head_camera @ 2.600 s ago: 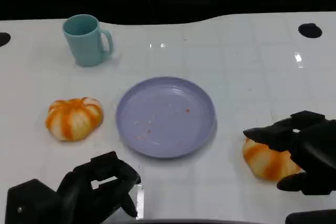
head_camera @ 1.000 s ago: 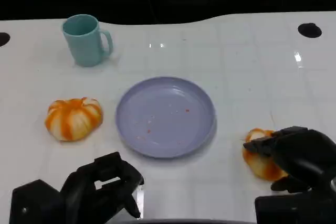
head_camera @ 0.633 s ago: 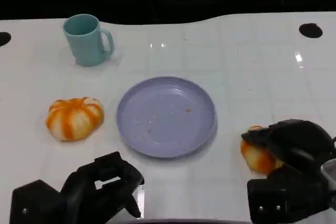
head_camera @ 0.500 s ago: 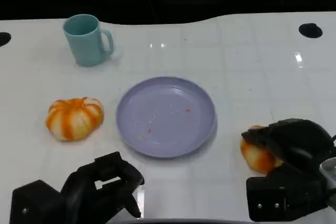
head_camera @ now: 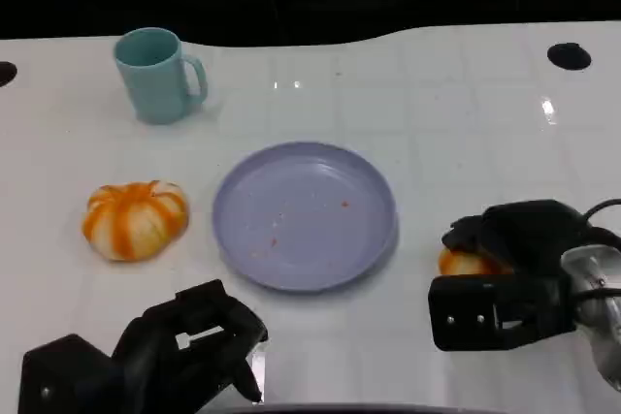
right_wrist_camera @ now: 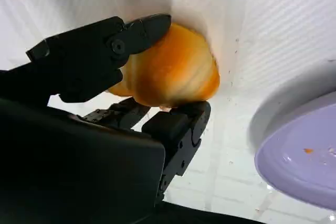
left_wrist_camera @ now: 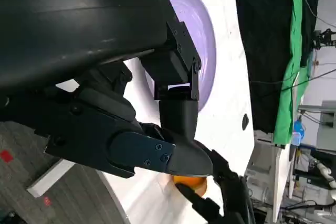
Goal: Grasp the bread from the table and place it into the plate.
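An orange-and-white striped bread roll (head_camera: pixel 459 262) lies on the white table right of the lavender plate (head_camera: pixel 305 214). My right hand (head_camera: pixel 514 244) covers most of it from above; in the right wrist view its fingers (right_wrist_camera: pixel 100 51) wrap the bread roll (right_wrist_camera: pixel 170 69) on both sides, beside the plate (right_wrist_camera: pixel 299 156). A second striped bread (head_camera: pixel 134 219) sits left of the plate. My left hand (head_camera: pixel 179 346) rests at the near edge with its fingers curled in, holding nothing. In the left wrist view the left hand (left_wrist_camera: pixel 131 108) is in front of the plate (left_wrist_camera: pixel 202 40), with the gripped bread (left_wrist_camera: pixel 190 183) beyond.
A teal mug (head_camera: pixel 157 74) stands at the far left of the table. Small crumbs dot the plate. A dark round hole (head_camera: pixel 567 55) marks the table's far right. The table's back edge meets a black backdrop.
My right hand has closed down over the right bread and turned, hiding most of it. The left hand and the other things have stayed put.
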### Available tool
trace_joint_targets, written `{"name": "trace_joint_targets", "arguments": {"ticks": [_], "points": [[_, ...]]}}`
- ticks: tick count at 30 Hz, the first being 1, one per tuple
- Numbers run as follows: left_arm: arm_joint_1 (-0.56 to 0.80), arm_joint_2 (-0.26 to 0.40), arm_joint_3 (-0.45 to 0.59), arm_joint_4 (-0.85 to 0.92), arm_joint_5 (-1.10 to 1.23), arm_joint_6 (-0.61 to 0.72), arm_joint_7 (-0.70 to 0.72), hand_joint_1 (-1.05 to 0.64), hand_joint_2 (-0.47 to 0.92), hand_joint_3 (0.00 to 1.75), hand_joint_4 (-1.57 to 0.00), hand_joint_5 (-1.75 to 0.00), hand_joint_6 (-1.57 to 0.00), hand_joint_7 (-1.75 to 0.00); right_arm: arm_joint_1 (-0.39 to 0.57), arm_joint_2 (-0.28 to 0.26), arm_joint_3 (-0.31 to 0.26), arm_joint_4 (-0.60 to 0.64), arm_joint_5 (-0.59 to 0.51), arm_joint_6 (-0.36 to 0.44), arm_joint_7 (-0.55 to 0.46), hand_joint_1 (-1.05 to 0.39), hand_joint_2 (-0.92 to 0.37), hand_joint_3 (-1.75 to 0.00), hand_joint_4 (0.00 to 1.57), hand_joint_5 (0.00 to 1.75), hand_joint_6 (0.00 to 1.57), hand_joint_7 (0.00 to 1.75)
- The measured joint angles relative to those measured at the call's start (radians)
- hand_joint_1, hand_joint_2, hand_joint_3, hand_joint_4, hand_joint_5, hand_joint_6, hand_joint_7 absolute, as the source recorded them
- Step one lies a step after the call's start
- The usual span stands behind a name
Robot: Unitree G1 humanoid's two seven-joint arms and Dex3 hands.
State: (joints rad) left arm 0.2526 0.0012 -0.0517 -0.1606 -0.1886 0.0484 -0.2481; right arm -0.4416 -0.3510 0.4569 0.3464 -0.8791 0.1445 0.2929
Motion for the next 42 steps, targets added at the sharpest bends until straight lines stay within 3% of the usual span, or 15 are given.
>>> {"name": "trace_joint_targets", "arguments": {"ticks": [1, 2, 5, 11, 13, 14, 15, 25, 26, 27, 29, 31, 34, 36, 42], "points": [[0.0, 0.0, 0.0, 0.0, 0.0, 0.0, 0.0, -0.83, 0.92, 0.16, -0.96, -1.51, -0.9, -1.23, -0.011, 0.006, 0.009, 0.024, -0.002, -0.001, -0.021, -0.3, -0.9, -0.01, 0.86, 0.21, 0.89, 0.1], [0.001, 0.0, 0.0, 0.0, 0.0, 0.0, 0.0, -0.83, 0.92, 0.16, -0.96, -1.51, -0.9, -1.23, -0.022, 0.013, 0.018, 0.048, -0.003, -0.001, -0.046, -0.27, -0.91, -0.01, 0.92, 0.39, 0.99, 0.11], [0.002, 0.0, -0.002, -0.001, 0.0, 0.0, 0.001, -0.83, 0.92, 0.15, -0.96, -1.5, -0.9, -1.22, -0.041, 0.03, 0.028, 0.126, -0.004, -0.033, -0.17, -0.26, -0.92, -0.09, 0.84, 1.06, 1.1, 0.12], [0.005, -0.001, -0.005, -0.009, 0.0, 0.0, 0.005, -0.82, 0.92, 0.16, -0.96, -1.49, -0.9, -1.21, -0.076, 0.039, 0.061, 0.269, -0.007, -0.129, -0.385, -0.24, -0.92, -0.26, 0.79, 1.59, 1.22, 0.16], [0.006, -0.001, -0.006, -0.009, 0.0, 0.0, 0.005, -0.82, 0.92, 0.16, -0.96, -1.49, -0.9, -1.21, -0.078, 0.039, 0.065, 0.3, -0.007, -0.16, -0.446, -0.23, -0.92, -0.25, 0.79, 1.7, 0.95, 0.86], [0.006, -0.001, -0.007, -0.009, 0.0, 0.0, 0.005, -0.82, 0.92, 0.17, -0.95, -1.49, -0.9, -1.21, -0.079, 0.04, 0.065, 0.312, -0.007, -0.176, -0.476, -0.24, -0.92, -0.26, 0.8, 1.72, 0.82, 1.15], [0.006, -0.001, -0.008, -0.01, 0.0, 0.0, 0.005, -0.81, 0.92, 0.17, -0.95, -1.5, -0.9, -1.21, -0.079, 0.04, 0.065, 0.325, -0.005, -0.191, -0.508, -0.25, -0.92, -0.25, 0.82, 1.74, 0.75, 1.27], [0.012, -0.001, -0.016, -0.021, 0.0, 0.0, 0.006, -0.79, 0.92, 0.18, -0.92, -1.52, -0.86, -1.24, -0.07, 0.041, 0.042, 0.368, 0.042, -0.268, -0.674, -0.21, -0.88, -0.23, 0.87, 1.75, 0.78, 1.4], [0.012, -0.001, -0.016, -0.021, 0.0, 0.0, 0.006, -0.79, 0.92, 0.18, -0.91, -1.53, -0.86, -1.24, -0.068, 0.042, 0.036, 0.367, 0.051, -0.284, -0.696, -0.22, -0.87, -0.21, 0.89, 1.75, 0.84, 1.2], [0.013, -0.001, -0.016, -0.022, 0.0, 0.0, 0.006, -0.79, 0.92, 0.18, -0.91, -1.53, -0.86, -1.24, -0.066, 0.042, 0.032, 0.365, 0.056, -0.297, -0.71, -0.22, -0.86, -0.2, 0.9, 1.75, 0.86, 1.15], [0.013, -0.001, -0.016, -0.026, 0.0, 0.001, 0.006, -0.79, 0.92, 0.18, -0.91, -1.54, -0.85, -1.25, -0.066, 0.042, 0.025, 0.353, 0.063, -0.32, -0.73, -0.2, -0.84, -0.23, 0.91, 1.75, 0.78, 1.39], [0.013, -0.001, -0.016, -0.026, 0.0, 0.001, 0.007, -0.79, 0.92, 0.17, -0.9, -1.54, -0.85, -1.26, -0.066, 0.042, 0.021, 0.336, 0.069, -0.332, -0.739, -0.2, -0.81, -0.31, 0.89, 1.75, 0.72, 1.55], [0.013, -0.001, -0.015, -0.026, -0.001, 0.002, 0.007, -0.77, 0.92, 0.18, -0.89, -1.55, -0.84, -1.26, -0.065, 0.042, 0.014, 0.313, 0.075, -0.332, -0.741, -0.19, -0.56, -0.82, 0.87, 1.75, 0.73, 1.58], [0.012, -0.001, -0.015, -0.026, -0.002, 0.002, 0.007, -0.76, 0.92, 0.19, -0.89, -1.56, -0.83, -1.26, -0.062, 0.044, 0.007, 0.29, 0.09, -0.334, -0.741, -0.17, -0.45, -1.03, 0.9, 1.75, 0.74, 1.62], [0.012, -0.001, -0.016, -0.027, -0.001, 0.008, 0.007, -0.73, 0.92, 0.2, -0.86, -1.58, -0.8, -1.29, -0.055, 0.044, -0.031, 0.22, 0.118, -0.404, -0.774, -0.14, -0.36, -1.24, 0.95, 1.75, 0.73, 1.74]]}}
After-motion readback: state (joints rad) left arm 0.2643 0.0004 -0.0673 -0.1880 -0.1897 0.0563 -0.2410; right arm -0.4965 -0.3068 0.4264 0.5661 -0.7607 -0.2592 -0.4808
